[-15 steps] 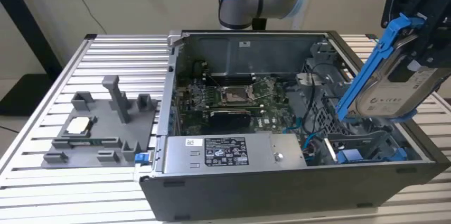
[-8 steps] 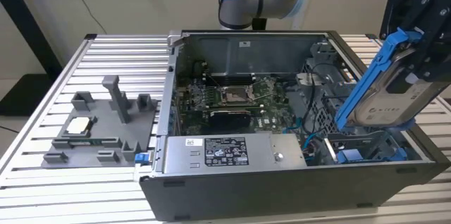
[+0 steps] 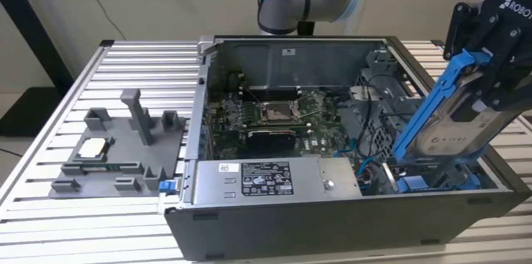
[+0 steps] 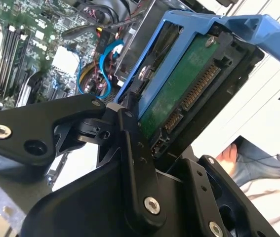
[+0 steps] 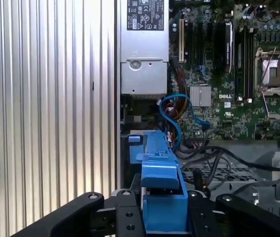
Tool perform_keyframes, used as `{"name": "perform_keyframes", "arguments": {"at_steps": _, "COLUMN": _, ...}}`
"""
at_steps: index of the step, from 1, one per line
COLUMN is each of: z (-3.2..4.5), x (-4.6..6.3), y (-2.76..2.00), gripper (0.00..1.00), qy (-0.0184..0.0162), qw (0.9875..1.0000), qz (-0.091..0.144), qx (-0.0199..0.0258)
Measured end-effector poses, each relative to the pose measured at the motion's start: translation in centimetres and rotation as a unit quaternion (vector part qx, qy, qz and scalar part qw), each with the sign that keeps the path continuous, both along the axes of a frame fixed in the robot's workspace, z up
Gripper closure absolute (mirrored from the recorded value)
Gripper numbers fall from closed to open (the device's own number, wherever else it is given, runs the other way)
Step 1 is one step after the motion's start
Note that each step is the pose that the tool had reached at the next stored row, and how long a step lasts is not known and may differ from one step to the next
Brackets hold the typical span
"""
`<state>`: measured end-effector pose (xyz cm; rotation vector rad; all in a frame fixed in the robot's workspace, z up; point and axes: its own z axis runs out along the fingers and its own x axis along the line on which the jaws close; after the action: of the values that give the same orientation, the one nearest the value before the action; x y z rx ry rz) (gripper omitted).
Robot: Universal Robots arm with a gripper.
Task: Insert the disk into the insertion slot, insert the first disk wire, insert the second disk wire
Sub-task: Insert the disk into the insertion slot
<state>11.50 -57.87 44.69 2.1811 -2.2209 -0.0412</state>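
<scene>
- Blue plastic frames the disk (image 3: pixel 453 124) (image 4: pixel 189 84) (image 5: pixel 162 197), which stands tilted at the exterior view's right side of the open computer case (image 3: pixel 332 226).
- The gripper (image 3: pixel 497 86) (image 4: pixel 172 160) is clamped on the disk's upper end, with black fingers (image 4: pixel 132 148) pressed against the frame on both sides.
- The disk's lower end points down at the insertion slot (image 3: pixel 440 182), the dark bay with blue pieces in the case's near right corner. Whether it touches the bay is unclear.
- A blue cable (image 5: pixel 172 116) loops beside the motherboard (image 3: pixel 278 117), left of the bay.
- The silver power-supply box (image 3: pixel 270 180) lies along the case's near wall.
- A grey fixture tray (image 3: pixel 116 152) sits on the slatted metal table (image 3: pixel 124 65), at the exterior view's left.
- A person (image 4: pixel 251 163) sits beyond the disk in the second wrist view.
</scene>
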Motion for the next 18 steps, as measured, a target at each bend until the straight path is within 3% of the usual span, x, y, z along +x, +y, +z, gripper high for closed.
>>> {"name": "perform_keyframes", "arguments": {"at_steps": 8, "z": -0.54, "x": 0.1, "y": -0.02, "gripper": 0.67, "qy": -0.0001, "qw": 1.0, "qz": 0.0, "qx": 0.0005}}
{"name": "perform_keyframes", "arguments": {"at_steps": 18, "z": -2.25, "x": 0.9, "y": -0.07, "gripper": 0.67, "qy": 0.0, "qw": 1.0, "qz": -0.004, "qx": 0.0066}}
